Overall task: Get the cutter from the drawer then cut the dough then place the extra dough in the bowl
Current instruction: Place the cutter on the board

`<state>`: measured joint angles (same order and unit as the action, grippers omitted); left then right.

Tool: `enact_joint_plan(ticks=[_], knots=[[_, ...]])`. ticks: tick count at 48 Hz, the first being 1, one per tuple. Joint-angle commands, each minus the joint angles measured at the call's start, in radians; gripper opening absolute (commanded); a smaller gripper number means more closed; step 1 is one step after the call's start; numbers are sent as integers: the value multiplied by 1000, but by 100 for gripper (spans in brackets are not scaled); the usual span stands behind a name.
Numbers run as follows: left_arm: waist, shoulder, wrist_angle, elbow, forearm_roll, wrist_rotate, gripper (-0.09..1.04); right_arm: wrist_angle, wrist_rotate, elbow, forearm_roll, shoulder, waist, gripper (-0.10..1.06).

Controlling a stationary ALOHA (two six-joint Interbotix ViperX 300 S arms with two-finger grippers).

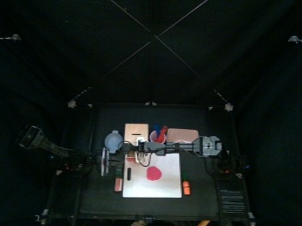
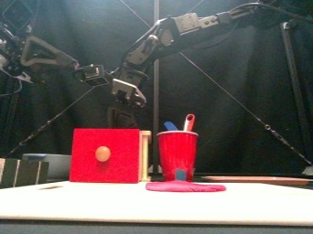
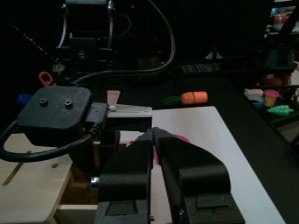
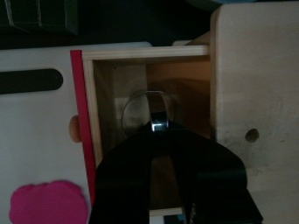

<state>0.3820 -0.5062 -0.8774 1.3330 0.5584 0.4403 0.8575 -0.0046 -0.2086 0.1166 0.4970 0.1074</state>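
The right gripper pinches the wire handle of the metal cutter inside the open drawer.

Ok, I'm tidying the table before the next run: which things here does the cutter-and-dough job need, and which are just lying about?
Needed for the job: cutter, drawer, dough, bowl, white board.

Just lying about: red cup, blue knife, red knife, orange toy.
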Motion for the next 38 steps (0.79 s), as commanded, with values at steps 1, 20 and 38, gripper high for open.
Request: enact_joint_plan(ticks=[1, 20, 38], knots=[[2, -2, -3, -8, -2, 0, 49, 17, 6, -49, 3, -34, 3, 49], [2, -2, 15, -2, 3, -2, 49, 176, 6, -201, 8, -58, -17, 48], [-2, -2, 48, 0, 17, -2, 49, 359, 9, -339, 60, -69, -34, 48]])
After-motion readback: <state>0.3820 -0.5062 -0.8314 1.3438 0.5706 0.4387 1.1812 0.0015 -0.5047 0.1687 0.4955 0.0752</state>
